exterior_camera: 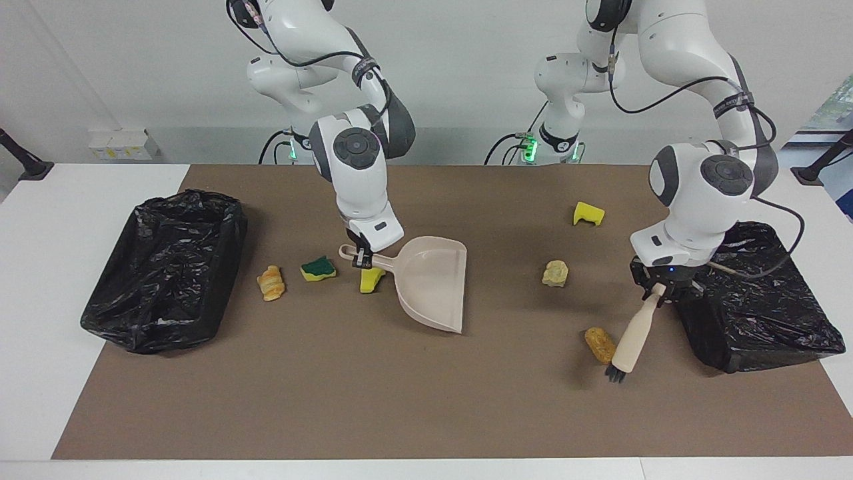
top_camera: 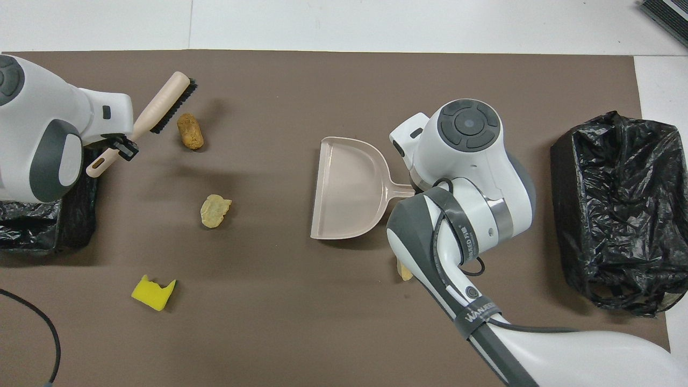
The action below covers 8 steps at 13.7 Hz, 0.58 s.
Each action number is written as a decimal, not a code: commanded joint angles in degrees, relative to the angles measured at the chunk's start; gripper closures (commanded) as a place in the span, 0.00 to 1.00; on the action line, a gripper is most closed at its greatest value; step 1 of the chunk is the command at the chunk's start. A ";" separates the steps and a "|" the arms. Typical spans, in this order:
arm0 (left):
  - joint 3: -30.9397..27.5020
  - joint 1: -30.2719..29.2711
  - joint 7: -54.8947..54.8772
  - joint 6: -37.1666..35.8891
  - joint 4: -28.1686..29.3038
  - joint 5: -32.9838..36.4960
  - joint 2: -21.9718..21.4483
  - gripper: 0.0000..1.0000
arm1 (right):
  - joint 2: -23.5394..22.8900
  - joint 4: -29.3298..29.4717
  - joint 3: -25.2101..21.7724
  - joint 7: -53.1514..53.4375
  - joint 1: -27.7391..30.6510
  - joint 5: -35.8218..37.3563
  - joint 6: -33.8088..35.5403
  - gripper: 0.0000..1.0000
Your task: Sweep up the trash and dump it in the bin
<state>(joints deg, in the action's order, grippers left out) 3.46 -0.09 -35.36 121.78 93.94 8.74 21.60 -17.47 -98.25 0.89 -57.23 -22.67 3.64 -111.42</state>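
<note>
Six bits of trash lie scattered on the brown mat (exterior_camera: pixel 426 413). An orange bread lump (exterior_camera: pixel 600 344) sits right by the bristles of the brush (exterior_camera: pixel 633 337), a tan lump (exterior_camera: pixel 555 273) lies nearer the robots, and a yellow sponge chunk (exterior_camera: pixel 588 213) nearer still. Toward the right arm's end lie a croissant-like bit (exterior_camera: pixel 270 283), a green-and-yellow sponge (exterior_camera: pixel 317 269) and a yellow chunk (exterior_camera: pixel 371 279) tucked beside the dustpan's handle. The right gripper (exterior_camera: pixel 362 255) is clamped on the handle of the beige dustpan (exterior_camera: pixel 432 283), its mouth facing the brush. The left gripper (exterior_camera: pixel 660 288) pinches the brush handle, bristles well above the mat. A black-lined bin (exterior_camera: pixel 166 267) stands at the right arm's end, another (exterior_camera: pixel 766 300) at the left arm's end.
</note>
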 commanded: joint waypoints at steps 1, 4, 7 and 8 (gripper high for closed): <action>0.76 -0.70 -0.68 0.20 -9.29 1.27 7.48 1.00 | 1.48 -1.85 0.25 -0.78 -1.94 3.56 -2.22 1.00; 0.84 0.09 -0.76 2.49 -11.14 3.90 10.65 1.00 | 0.78 -2.29 0.25 -0.51 -3.08 3.65 -2.23 1.00; 0.84 0.53 -1.38 0.57 -7.82 4.26 9.17 1.00 | 1.47 -5.10 0.25 1.23 -3.09 2.87 -0.30 1.00; 0.84 0.53 -1.29 -0.31 -5.98 4.26 8.12 1.00 | 1.56 -5.11 0.25 2.29 -3.17 2.95 0.75 1.00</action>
<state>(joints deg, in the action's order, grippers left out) 4.64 -0.01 -36.01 123.13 85.57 12.02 31.61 -17.49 -101.14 0.91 -56.63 -26.12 6.03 -111.88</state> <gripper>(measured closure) 0.731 0.670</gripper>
